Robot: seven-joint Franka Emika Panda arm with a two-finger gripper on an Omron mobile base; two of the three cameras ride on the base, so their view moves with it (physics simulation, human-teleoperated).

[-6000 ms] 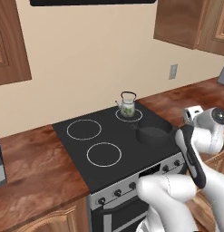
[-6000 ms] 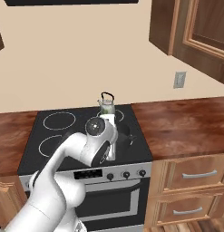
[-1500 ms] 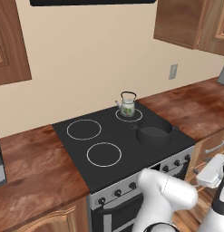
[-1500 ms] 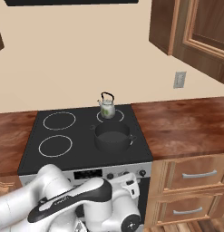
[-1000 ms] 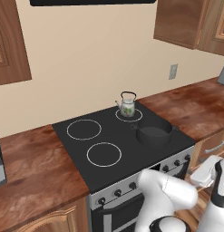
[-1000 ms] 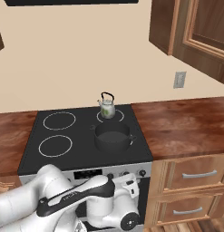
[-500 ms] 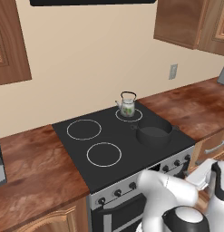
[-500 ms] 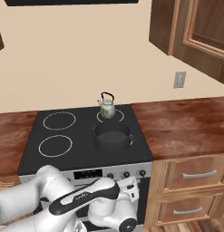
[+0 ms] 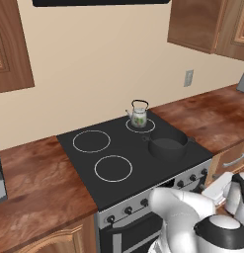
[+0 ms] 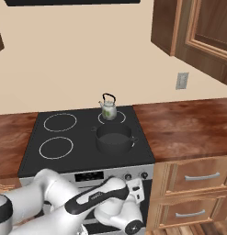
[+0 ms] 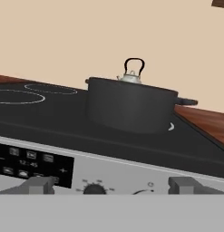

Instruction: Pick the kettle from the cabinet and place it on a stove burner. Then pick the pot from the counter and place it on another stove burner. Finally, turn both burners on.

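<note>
The kettle (image 9: 139, 117) (image 10: 108, 110) stands on the back right burner of the black cooktop (image 9: 128, 148). The pot (image 9: 167, 147) (image 10: 114, 137) sits on the front right burner, just in front of the kettle. In the hand view the pot (image 11: 129, 104) is close ahead, with the kettle (image 11: 131, 76) peeking over its rim. My gripper (image 11: 113, 188) (image 10: 135, 189) is low in front of the range's control panel, open, nothing between its fingers; a knob (image 11: 94, 189) lies between the fingertips. The two left burners (image 9: 91, 141) (image 9: 113, 168) are bare. The cabinet is in view.
The reddish-brown counter (image 9: 39, 183) (image 10: 188, 128) runs on both sides of the range. Knobs (image 10: 143, 174) line the steel front. Light wood drawers (image 10: 197, 176) sit to the right. Dark panelled wall cabinets (image 10: 197, 32) hang above right, and there is a wall outlet (image 10: 181, 81).
My hand has sunk slightly and closed in on the range's front panel. The gripper stayed open. Kettle and pot have not moved.
</note>
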